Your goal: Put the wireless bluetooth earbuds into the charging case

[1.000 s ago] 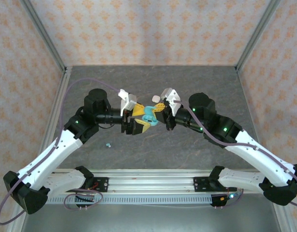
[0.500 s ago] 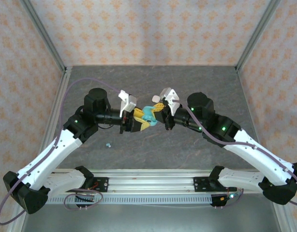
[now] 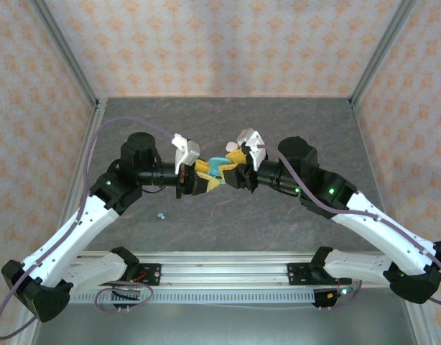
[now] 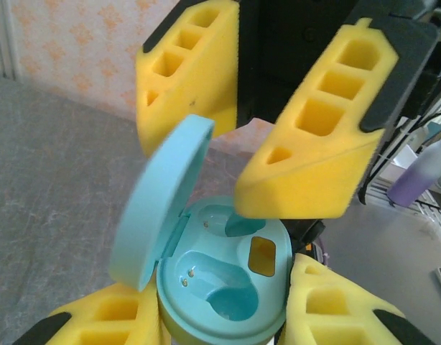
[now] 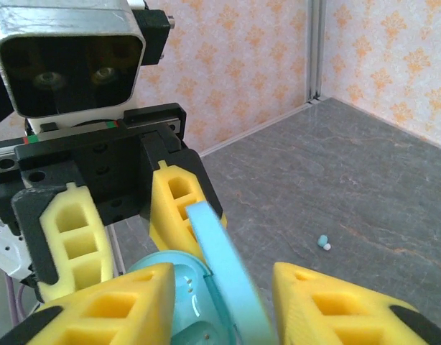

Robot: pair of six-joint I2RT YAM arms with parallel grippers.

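teal charging case point(image 4: 228, 287), lid point(image 4: 159, 201) up, sits clamped in the left tool point(image 4: 217, 313) — the right tool point(image 5: 220, 291) stands parted astride that lid.

Two arms point(image 3: 77, 230) end in two pincers, the left pincer point(image 3: 206, 180) and the right pincer point(image 3: 236, 171), with two yellow foam fingers point(image 4: 314, 151) apiece, four in all. There is one teal charging case point(image 4: 206, 316) with one lid point(image 4: 159, 208) and two wells point(image 4: 231, 302) inside, the nearer well showing two small metal contacts point(image 4: 188, 277). One teal earbud point(image 3: 161, 215) lies on the table point(image 3: 228, 230), and one small pale object point(image 3: 230, 146) sits behind the pincers, too small to tell what it is.
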